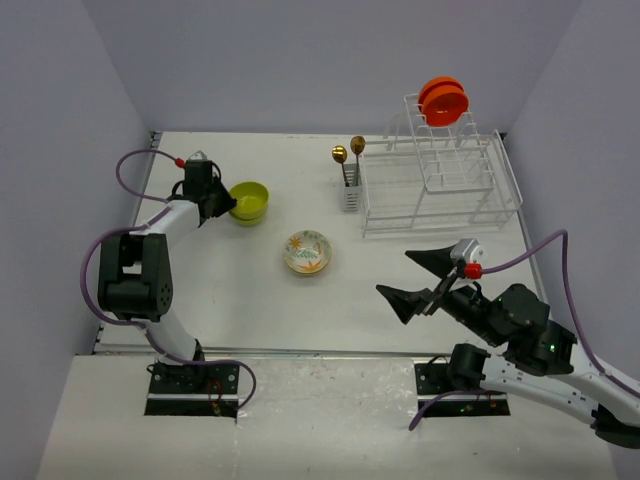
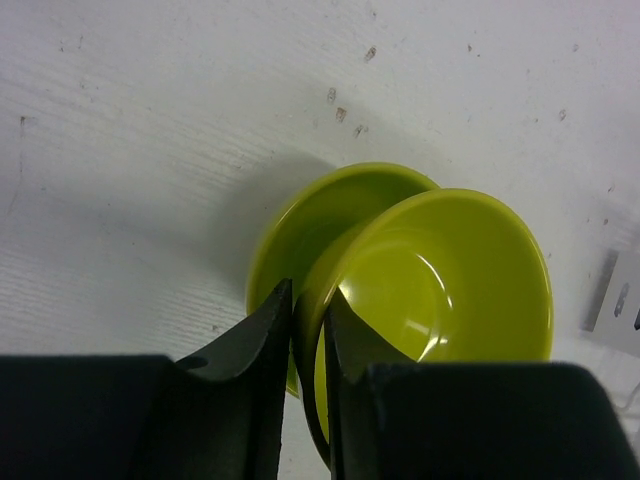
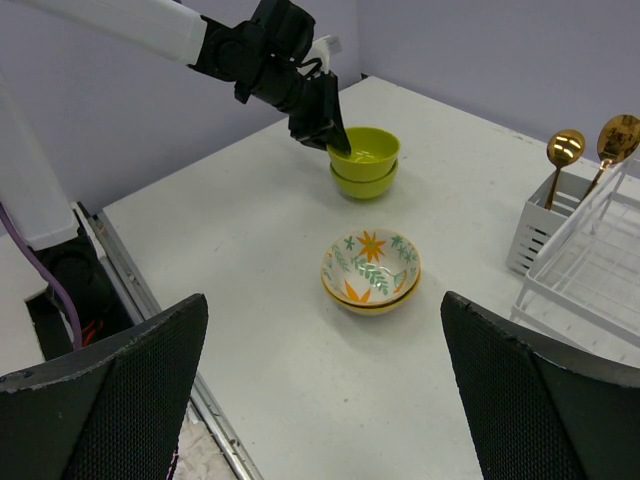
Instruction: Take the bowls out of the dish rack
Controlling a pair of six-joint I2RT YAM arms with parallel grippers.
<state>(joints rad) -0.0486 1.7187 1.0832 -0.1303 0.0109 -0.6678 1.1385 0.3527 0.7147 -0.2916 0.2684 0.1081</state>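
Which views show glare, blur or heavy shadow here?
Left wrist: the left end effector is a dark, soft mass along the bottom; a glare spot sits inside the upper lime-green bowl. Right wrist: the right end effector looks soft up close, the floral bowl sharp. Top external: even light, faint shadows.

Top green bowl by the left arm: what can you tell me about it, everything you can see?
The upper lime-green bowl is small, round, plain, glossy like plastic, and empty. It sits open side up, nested in a second lime-green bowl on the white table. The left arm's jaws clasp its near rim, one inside, one outside.
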